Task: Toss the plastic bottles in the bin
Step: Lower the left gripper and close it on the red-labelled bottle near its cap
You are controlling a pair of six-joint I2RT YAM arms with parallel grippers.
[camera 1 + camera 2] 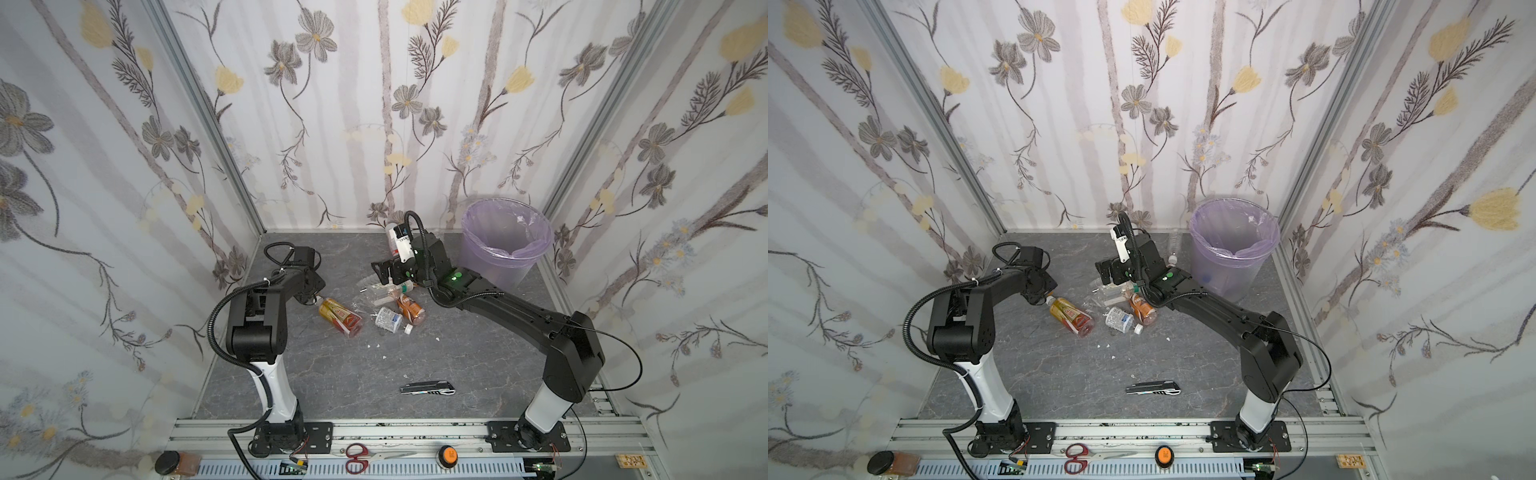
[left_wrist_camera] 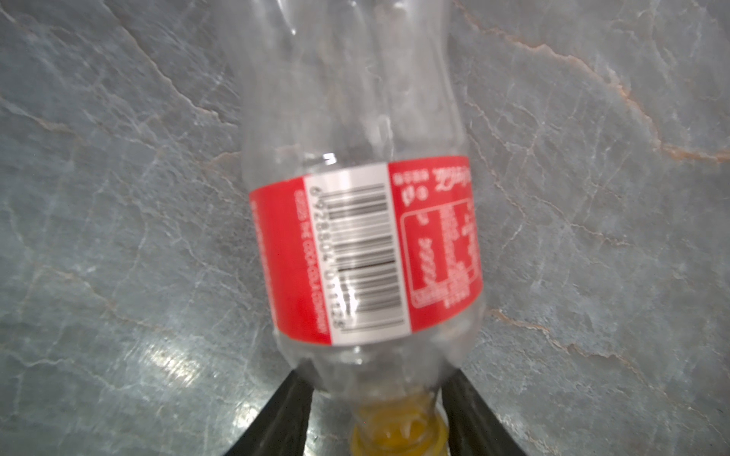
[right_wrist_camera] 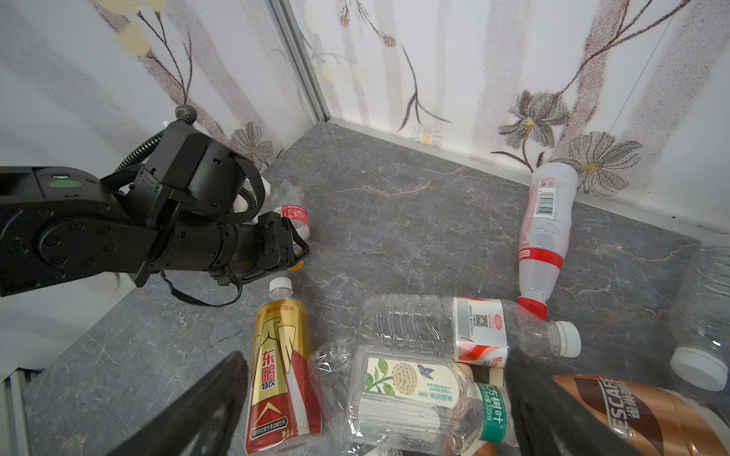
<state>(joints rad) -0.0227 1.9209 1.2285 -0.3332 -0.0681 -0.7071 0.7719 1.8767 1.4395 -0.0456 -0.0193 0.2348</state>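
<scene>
**STATUS: L GRIPPER AT BOTTLE NECK, R GRIPPER OVER PILE**

L gripper [image 2: 379, 381]: jaws straddle the neck of the red-label bottle [image 2: 363, 252], which lies flat on the tabletop [image 2: 118, 197], yellow cap twd wrist. Firm pinch vs. near contact: can't tell.
R gripper [image 3: 375, 355]: jaws spread wide, above the bottle pile [image 1: 390, 301] at mid-rear of table.
Gold-label bottle [image 1: 340, 321] lies just beside L gripper.
Bin [image 1: 490, 266] stands upright in rear R corner, apart from pile.

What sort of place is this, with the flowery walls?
Probably a robot test booth, not a real room: robot arms bolted to an aluminium rail, wallpapered panels in metal framing, an orange button in front.
</scene>
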